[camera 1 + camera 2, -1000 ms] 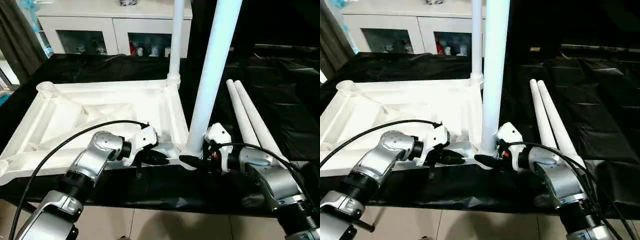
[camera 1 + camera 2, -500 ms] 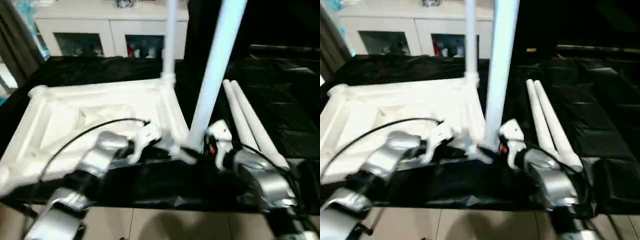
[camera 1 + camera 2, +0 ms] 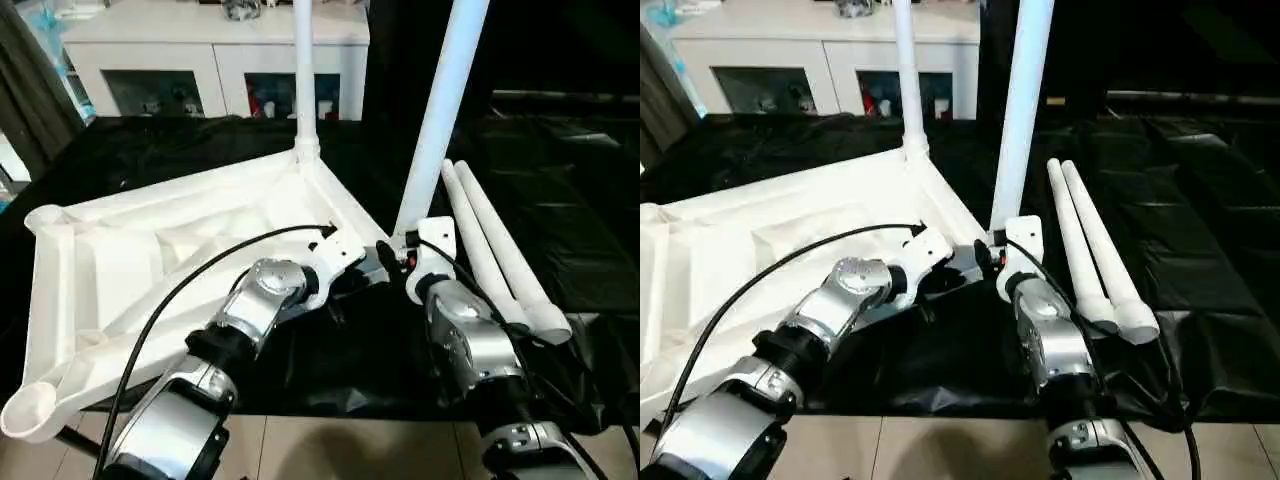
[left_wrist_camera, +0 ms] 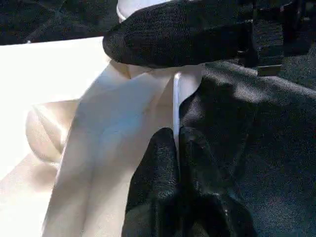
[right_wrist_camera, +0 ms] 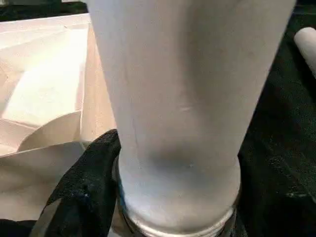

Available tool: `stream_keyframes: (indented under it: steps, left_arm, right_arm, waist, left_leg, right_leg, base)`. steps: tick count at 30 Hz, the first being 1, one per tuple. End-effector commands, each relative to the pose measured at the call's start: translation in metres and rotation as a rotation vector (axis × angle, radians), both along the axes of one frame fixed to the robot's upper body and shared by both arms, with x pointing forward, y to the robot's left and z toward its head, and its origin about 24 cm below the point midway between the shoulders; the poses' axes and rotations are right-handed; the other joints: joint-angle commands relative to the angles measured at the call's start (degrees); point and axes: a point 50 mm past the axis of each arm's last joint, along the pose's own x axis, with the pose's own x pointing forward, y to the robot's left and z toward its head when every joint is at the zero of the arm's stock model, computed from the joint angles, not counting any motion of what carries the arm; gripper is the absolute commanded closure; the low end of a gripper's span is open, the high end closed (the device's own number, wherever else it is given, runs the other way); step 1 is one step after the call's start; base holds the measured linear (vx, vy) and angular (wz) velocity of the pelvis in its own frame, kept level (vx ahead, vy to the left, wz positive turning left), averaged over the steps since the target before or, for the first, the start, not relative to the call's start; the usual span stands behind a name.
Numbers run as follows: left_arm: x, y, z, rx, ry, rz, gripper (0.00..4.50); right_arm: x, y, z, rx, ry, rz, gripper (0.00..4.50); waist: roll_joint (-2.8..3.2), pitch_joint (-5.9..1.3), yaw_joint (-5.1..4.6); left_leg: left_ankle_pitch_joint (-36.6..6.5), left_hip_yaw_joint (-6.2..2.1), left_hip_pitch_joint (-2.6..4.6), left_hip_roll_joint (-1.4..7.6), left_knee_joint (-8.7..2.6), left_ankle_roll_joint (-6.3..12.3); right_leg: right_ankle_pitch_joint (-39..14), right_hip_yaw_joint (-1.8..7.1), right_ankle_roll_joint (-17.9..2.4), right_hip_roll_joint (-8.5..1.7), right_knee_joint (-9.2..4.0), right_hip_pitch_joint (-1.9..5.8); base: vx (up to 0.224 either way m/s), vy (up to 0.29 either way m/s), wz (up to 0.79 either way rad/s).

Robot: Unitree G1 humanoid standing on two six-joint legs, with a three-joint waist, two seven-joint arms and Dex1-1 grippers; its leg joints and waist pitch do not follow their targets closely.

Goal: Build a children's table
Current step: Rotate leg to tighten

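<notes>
Both upright legs, the near one (image 3: pixel 440 110) and the far one (image 3: pixel 303 75), ran out past the top edge. The near leg's foot sat hidden behind the right gripper (image 3: pixel 392 258). Items behind the cabinet's glass doors (image 3: pixel 275 97) were too small to identify. The tabletop (image 3: pixel 730 245) was cut off at the left edge.

A home room — white glass-door cabinet (image 3: pixel 215 60) holding trinkets, curtain (image 3: pixel 30 80).
</notes>
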Motion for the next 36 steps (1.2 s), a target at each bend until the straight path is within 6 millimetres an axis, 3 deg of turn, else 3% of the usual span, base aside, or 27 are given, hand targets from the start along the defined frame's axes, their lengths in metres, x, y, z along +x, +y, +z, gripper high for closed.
stream_keyframes:
  steps: [1,3,6,11,14,24,36]
  left_arm:
    - [0.000,0.005,-0.001,-0.023,-0.017,0.005,4.50]
    - [-0.001,0.007,0.000,-0.051,-0.008,-0.011,4.50]
    - [-0.005,0.015,0.001,-0.077,-0.003,-0.075,4.50]
    - [-0.012,0.034,0.002,-0.088,0.021,-0.168,4.50]
    - [-0.015,0.044,0.004,-0.073,0.032,-0.220,4.50]
    - [-0.027,0.054,0.006,-0.093,0.088,-0.338,4.50]
    - [-0.028,0.055,0.007,-0.092,0.097,-0.338,4.50]
  right_arm:
    - [-0.006,0.022,-0.002,0.040,-0.002,0.145,1.04]
    - [-0.004,0.018,0.002,0.033,-0.029,0.164,1.04]
    - [-0.005,0.006,0.010,0.029,-0.056,0.246,0.62]
    - [-0.022,-0.018,0.020,-0.021,-0.032,0.478,0.62]
    - [-0.032,-0.027,0.022,-0.053,-0.005,0.586,0.62]
    - [-0.038,-0.030,0.025,-0.070,0.042,0.710,0.62]
    - [-0.043,-0.027,0.021,-0.075,0.077,0.754,1.62]
  waist:
    - [-0.71,-3.27,0.23]
    - [-0.58,-3.37,0.15]
    - [-0.69,-3.29,0.01]
    - [-0.55,-3.42,0.32]
    - [-0.61,-3.47,0.51]
    - [-0.52,-3.31,0.89]
    - [-0.61,-3.39,1.06]
  left_leg:
    - [-10.5,-0.82,-0.09,2.29,-4.07,3.49]
    - [-10.1,-0.85,-0.17,2.31,-4.02,3.88]
    - [-9.9,-0.83,-0.29,2.35,-4.00,4.62]
    - [-8.0,-0.75,-0.30,2.68,-3.80,6.56]
    - [-7.9,-0.71,-0.21,2.65,-3.67,6.90]
    - [-9.1,-0.66,0.02,2.83,-3.91,5.17]
    - [-8.2,-0.65,-0.04,2.73,-3.81,5.02]
  right_leg:
    - [-15.4,3.01,-10.0,-3.75,-5.34,3.06]
    - [-14.6,2.99,-10.3,-3.73,-5.20,3.12]
    - [-14.7,2.94,-10.6,-3.69,-5.21,3.22]
    - [-9.1,3.09,-12.3,-3.60,-4.42,3.35]
    - [-8.9,3.08,-12.5,-3.61,-4.43,3.38]
    - [-10.5,3.16,-13.1,-3.63,-4.42,3.04]
    - [-10.1,3.15,-12.8,-3.66,-4.35,3.19]
  base:
    - [0.000,0.000,0.00]
    - [0.000,0.000,0.00]
    - [0.000,0.000,0.00]
    - [0.000,0.000,0.00]
    - [0.000,0.000,0.00]
    - [0.000,0.000,0.00]
    - [0.000,0.000,0.00]
